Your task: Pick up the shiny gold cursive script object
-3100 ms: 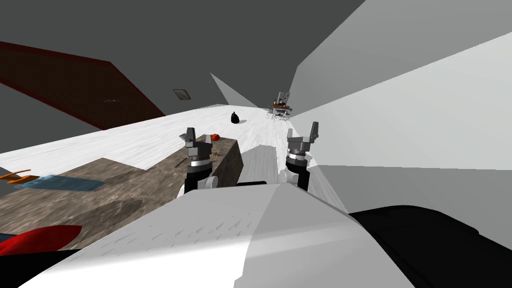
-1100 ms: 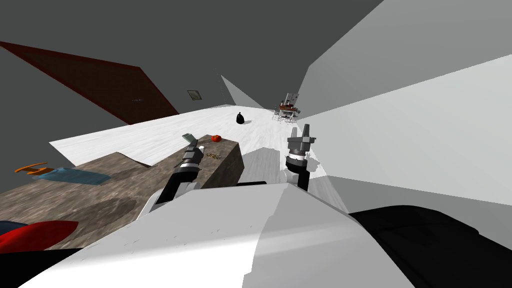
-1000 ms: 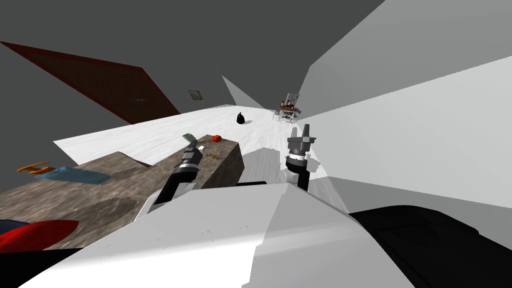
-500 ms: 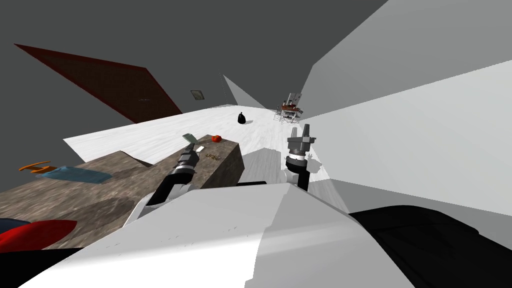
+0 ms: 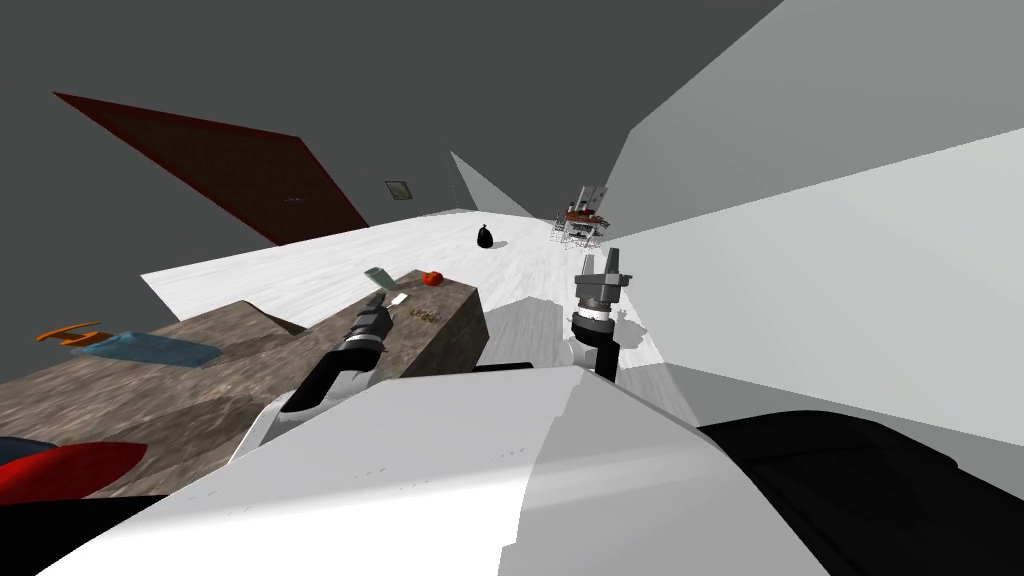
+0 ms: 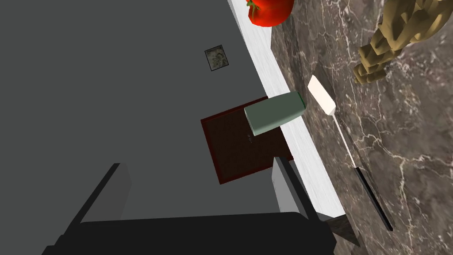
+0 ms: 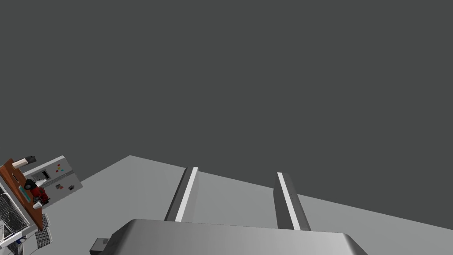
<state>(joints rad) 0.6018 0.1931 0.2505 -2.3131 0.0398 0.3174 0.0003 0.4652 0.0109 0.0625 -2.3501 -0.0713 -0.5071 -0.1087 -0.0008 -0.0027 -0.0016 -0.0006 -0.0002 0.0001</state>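
Gold script object (image 6: 398, 40) lies flat on the brown veined countertop (image 6: 411, 146), near its far end; its letters cannot be made out. Just beside it a white-bladed spatula (image 6: 322, 96) with a black grip is laid. A grey-green cup (image 6: 274, 113) is seen at the counter's edge past the blade. A red tomato (image 6: 267, 9) sits farther on. The left gripper (image 6: 199, 190) is held short of the script, fingers spread and empty. The right gripper (image 7: 236, 197) is held upright beside the counter, likewise spread.
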